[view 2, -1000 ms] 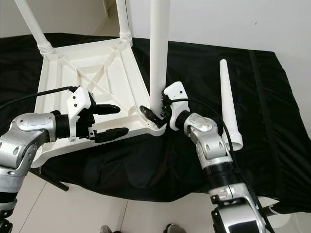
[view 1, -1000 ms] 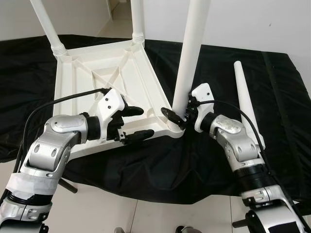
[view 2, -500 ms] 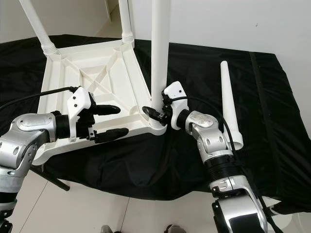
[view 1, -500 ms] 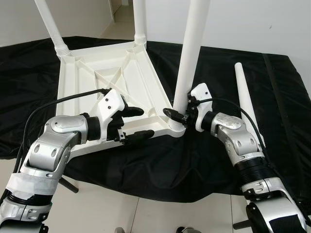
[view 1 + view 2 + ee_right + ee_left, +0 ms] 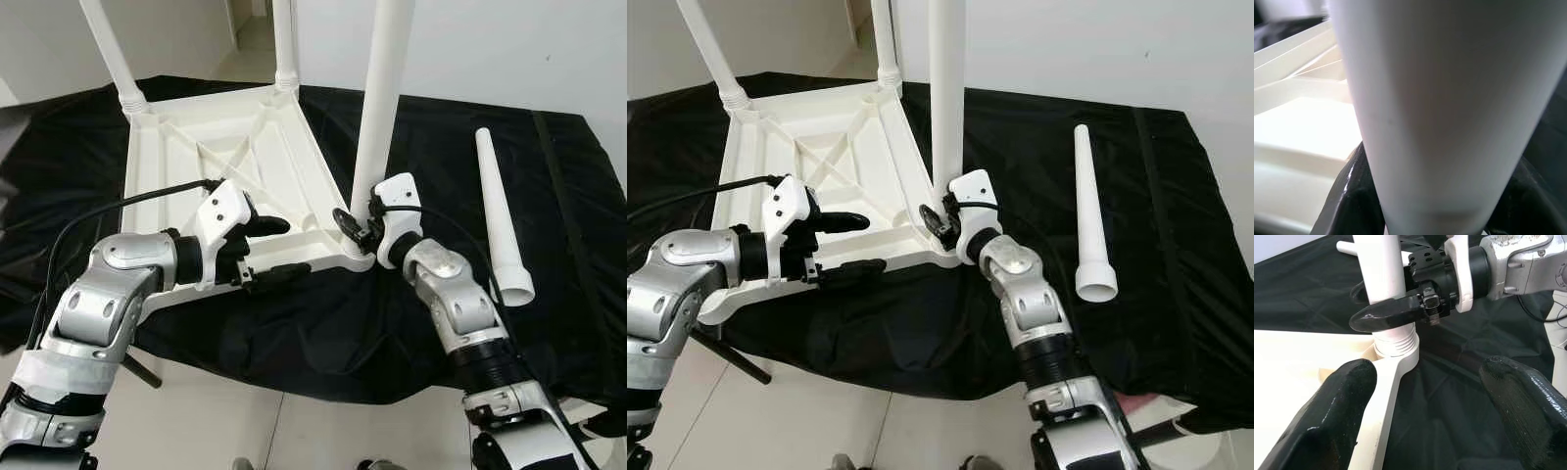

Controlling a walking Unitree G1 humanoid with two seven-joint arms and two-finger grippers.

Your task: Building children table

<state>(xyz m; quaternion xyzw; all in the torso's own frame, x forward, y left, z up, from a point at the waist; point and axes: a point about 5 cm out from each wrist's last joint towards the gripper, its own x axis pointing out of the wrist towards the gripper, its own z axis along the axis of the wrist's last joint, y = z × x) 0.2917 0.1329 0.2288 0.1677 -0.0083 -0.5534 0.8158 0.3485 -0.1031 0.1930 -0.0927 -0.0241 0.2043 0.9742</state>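
Note:
A white plastic table (image 5: 225, 157) lies upside down on a black cloth. Two legs stand at its far corners, and a third leg (image 5: 382, 108) stands upright in the near right corner socket (image 5: 1396, 345). My right gripper (image 5: 355, 223) is shut on the base of that leg, whose shaft (image 5: 1435, 107) runs between the black fingers. My left gripper (image 5: 284, 249) is open and straddles the table's near rim, with its fingers (image 5: 1337, 406) wide apart and pointing at the socket. A loose fourth leg (image 5: 1089, 211) lies on the cloth to the right.
The black cloth (image 5: 549, 157) covers a low platform reaching to a white wall behind. Pale floor tiles (image 5: 245, 421) lie in front of the platform. A dark rod (image 5: 142, 370) sticks out from under the cloth at the near left.
My right wrist has turned around the leg's base, and that forearm has swung in closer to the table corner. The left gripper has kept its place at the rim.

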